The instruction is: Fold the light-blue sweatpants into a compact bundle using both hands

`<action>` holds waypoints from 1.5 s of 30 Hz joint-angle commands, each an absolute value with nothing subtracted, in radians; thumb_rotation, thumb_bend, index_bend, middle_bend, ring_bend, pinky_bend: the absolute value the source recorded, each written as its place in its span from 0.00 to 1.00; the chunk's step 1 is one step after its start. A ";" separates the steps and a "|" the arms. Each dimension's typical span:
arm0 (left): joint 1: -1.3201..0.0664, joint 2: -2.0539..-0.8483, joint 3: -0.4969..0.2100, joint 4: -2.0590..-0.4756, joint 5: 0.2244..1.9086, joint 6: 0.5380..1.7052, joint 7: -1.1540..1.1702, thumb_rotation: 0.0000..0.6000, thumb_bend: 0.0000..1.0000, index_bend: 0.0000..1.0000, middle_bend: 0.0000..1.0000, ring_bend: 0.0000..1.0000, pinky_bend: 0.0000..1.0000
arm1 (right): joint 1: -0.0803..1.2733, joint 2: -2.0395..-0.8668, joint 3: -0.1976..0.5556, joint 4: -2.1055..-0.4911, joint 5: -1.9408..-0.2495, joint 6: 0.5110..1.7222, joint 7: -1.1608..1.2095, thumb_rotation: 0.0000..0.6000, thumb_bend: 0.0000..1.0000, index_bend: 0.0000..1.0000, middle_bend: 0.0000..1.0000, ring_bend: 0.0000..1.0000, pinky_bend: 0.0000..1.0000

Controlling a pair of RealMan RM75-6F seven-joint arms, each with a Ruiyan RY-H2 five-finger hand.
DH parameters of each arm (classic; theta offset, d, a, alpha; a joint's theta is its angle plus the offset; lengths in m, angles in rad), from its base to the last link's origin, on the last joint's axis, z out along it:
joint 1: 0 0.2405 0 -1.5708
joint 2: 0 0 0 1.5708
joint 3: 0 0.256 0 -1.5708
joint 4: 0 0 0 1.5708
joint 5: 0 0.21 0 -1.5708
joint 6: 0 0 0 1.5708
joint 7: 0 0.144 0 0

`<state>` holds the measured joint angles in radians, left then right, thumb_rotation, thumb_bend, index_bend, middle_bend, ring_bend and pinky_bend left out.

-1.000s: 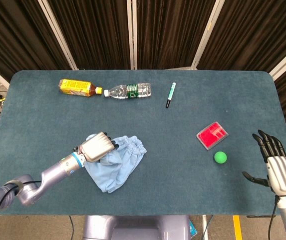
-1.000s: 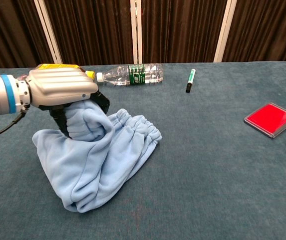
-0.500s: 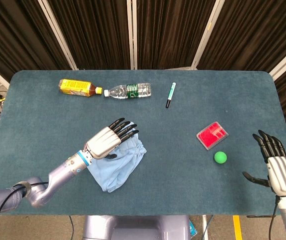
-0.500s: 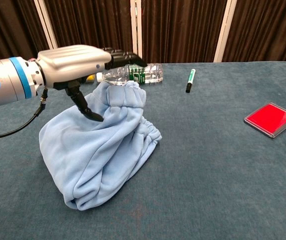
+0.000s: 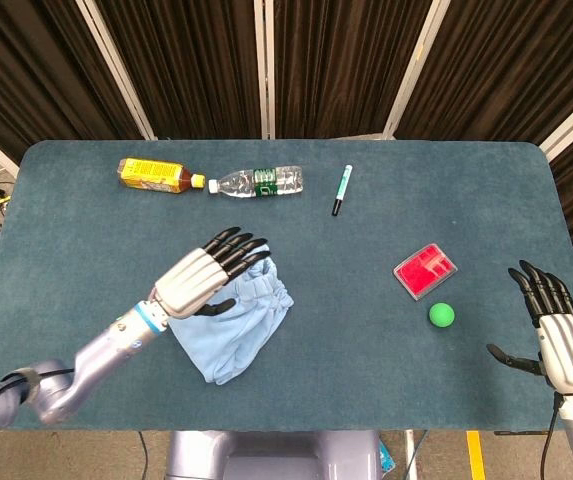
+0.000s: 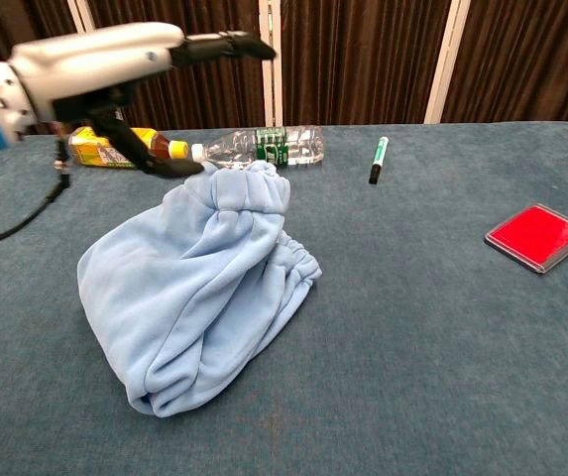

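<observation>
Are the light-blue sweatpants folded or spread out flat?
Folded: the sweatpants sit in a bunched, doubled-over heap with the elastic waistband on top, and the left hand holds nothing.

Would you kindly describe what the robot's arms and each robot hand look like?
Each robot hand, left robot hand and right robot hand, has a silver ribbed back and black fingers. The left arm is silver-grey with a blue wrist band and a black cable.

On the teal tabletop [image 5: 96, 230] the light-blue sweatpants [image 5: 234, 330] lie in a bunched heap, with the left hand [image 5: 204, 275] above their upper left part, its dark fingers [image 5: 236, 245] spread and holding nothing. The right hand [image 5: 556, 335] sits at the tabletop's right edge, empty with its fingers apart. A yellow-labelled bottle [image 5: 156, 175] and a clear water bottle [image 5: 258, 183] lie end to end near the far edge, a green marker [image 5: 341, 189] to their right, and a red flat case [image 5: 426, 270] sits just above a green ball [image 5: 441, 315].
</observation>
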<state>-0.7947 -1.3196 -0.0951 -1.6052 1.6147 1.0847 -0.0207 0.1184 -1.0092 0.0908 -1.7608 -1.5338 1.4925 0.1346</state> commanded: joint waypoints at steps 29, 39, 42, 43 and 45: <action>-0.810 -1.536 -0.020 -1.344 1.586 0.915 -0.066 1.00 0.69 0.19 0.08 0.14 0.17 | 0.119 -1.005 0.096 -1.754 -1.517 1.481 0.147 1.00 0.00 0.00 0.00 0.00 0.00; -0.833 -1.608 -0.031 -1.306 1.533 0.853 -0.015 1.00 0.69 0.19 0.08 0.14 0.17 | 0.119 -1.003 0.098 -1.749 -1.516 1.482 0.158 1.00 0.00 0.01 0.00 0.00 0.00; -0.835 -1.615 -0.030 -1.303 1.528 0.849 -0.005 1.00 0.69 0.19 0.08 0.14 0.17 | 0.118 -1.002 0.099 -1.748 -1.515 1.483 0.161 1.00 0.00 0.01 0.00 0.00 0.00; -0.835 -1.615 -0.029 -1.305 1.525 0.846 -0.004 1.00 0.69 0.19 0.08 0.14 0.17 | 0.118 -1.002 0.099 -1.748 -1.515 1.483 0.163 1.00 0.00 0.01 0.00 0.00 0.00; -0.832 -1.612 -0.031 -1.315 1.517 0.849 -0.008 1.00 0.69 0.19 0.08 0.14 0.17 | 0.118 -1.001 0.099 -1.749 -1.516 1.484 0.164 1.00 0.00 0.01 0.00 0.00 0.00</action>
